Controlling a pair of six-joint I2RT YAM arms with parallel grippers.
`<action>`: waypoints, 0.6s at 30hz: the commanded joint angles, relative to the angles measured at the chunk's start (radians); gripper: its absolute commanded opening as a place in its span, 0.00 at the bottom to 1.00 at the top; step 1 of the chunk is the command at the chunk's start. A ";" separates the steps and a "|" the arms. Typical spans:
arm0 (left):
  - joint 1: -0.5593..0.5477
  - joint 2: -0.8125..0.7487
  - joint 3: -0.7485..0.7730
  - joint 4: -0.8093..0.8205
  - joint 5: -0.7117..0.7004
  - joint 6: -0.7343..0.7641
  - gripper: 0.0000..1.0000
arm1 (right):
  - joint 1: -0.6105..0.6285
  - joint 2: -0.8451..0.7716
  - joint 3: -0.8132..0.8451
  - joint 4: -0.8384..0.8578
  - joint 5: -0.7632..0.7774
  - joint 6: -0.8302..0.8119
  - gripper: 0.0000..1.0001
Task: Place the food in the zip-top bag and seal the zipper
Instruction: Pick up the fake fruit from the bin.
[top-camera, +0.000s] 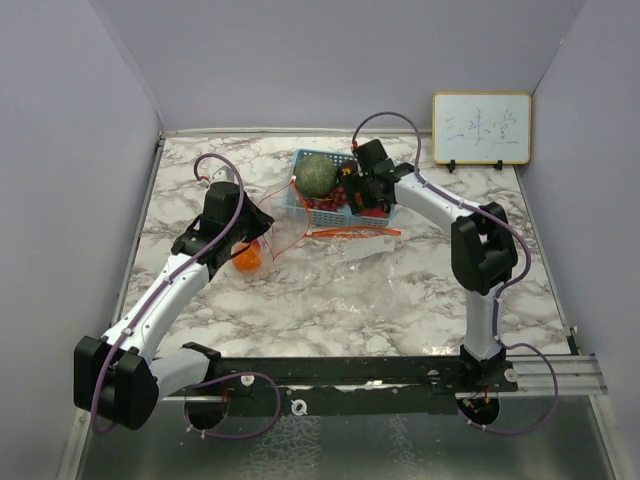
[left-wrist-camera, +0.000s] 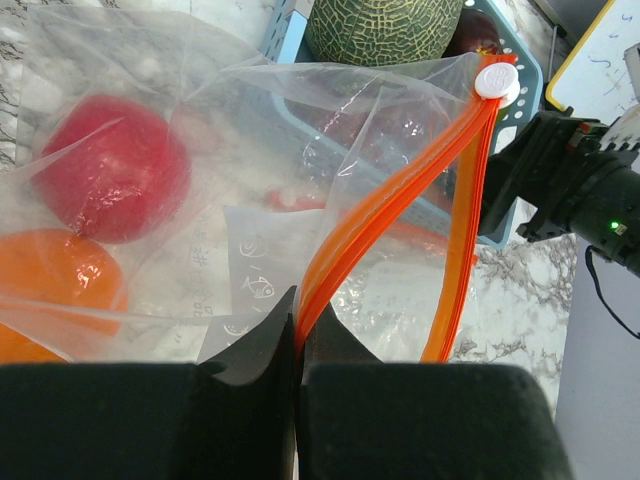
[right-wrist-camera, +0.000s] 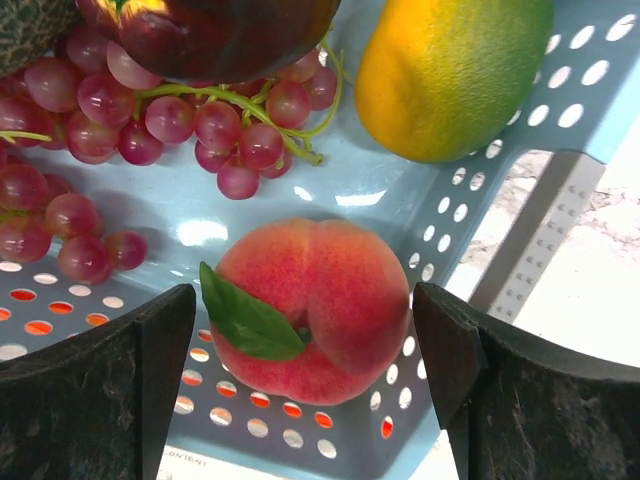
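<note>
**Peach Lined Up for the Bag**

The zip-top bag (top-camera: 268, 228), at eight o'clock from the blue basket (top-camera: 292, 195), already holds a red apple (left-wrist-camera: 110, 170) and an orange (left-wrist-camera: 55, 285). The left gripper (left-wrist-camera: 298, 335), clamped on its orange zipper (left-wrist-camera: 385, 195), apparently props the mouth open. Inside the basket, the right gripper (right-wrist-camera: 303, 310) gapes wide astride a peach (right-wrist-camera: 320, 300), gripping nothing.

We log bare tabletop (top-camera: 350, 300) along the near edge; basket (top-camera: 300, 158), bag (top-camera: 275, 215) and whiteboard (top-camera: 481, 128) obstruct toward the far edge.
</note>
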 joint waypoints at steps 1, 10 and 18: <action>0.005 0.007 0.000 0.025 0.022 0.014 0.00 | 0.002 0.042 -0.038 0.022 -0.009 -0.022 0.89; 0.005 0.020 0.010 0.020 0.026 0.015 0.00 | 0.000 0.064 -0.036 0.051 0.010 -0.026 0.42; 0.007 0.023 0.009 0.028 0.027 0.008 0.00 | 0.001 -0.049 0.043 0.007 -0.024 -0.021 0.09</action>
